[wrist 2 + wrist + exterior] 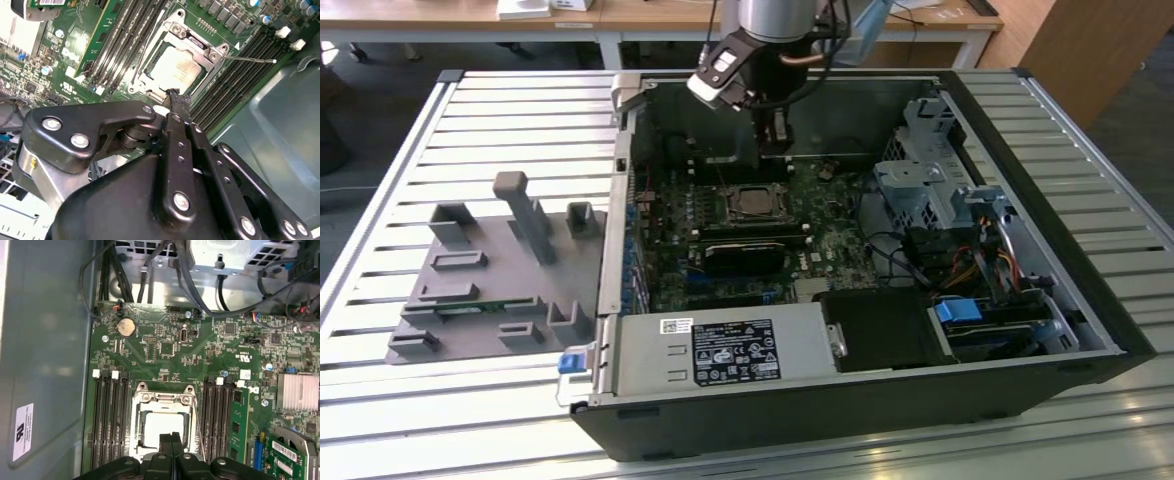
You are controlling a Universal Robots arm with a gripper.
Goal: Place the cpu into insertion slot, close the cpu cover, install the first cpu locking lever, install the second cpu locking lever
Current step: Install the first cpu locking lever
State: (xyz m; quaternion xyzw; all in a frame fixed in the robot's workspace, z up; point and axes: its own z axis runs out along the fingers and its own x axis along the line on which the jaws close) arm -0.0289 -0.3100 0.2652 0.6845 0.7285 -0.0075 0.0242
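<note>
One gripper (778,140) hangs just above the cpu (750,203) in the exterior view. Second wrist view: fingers pressed together, holding nothing, cpu cover (192,44) just past the tip. First wrist view: cpu sits in the insertion slot (138,432), dead ahead.

reaches down from above at the far middle of the scene with a silvery-grey cylindrical arm link (774,15). carries a white-and-black box (716,72) mounted on the wrist, on the side toward the exterior view's left. ends in a slim black two-fingered metal gripper (778,140), pointing straight down. holds both fingers pressed flat together with nothing between them. appears in the second wrist view as black bolted linkage bars (177,165) tapering to the closed gripper (175,96), and in the first wrist view as two black fingertips (166,441) side by side, touching.
</note>
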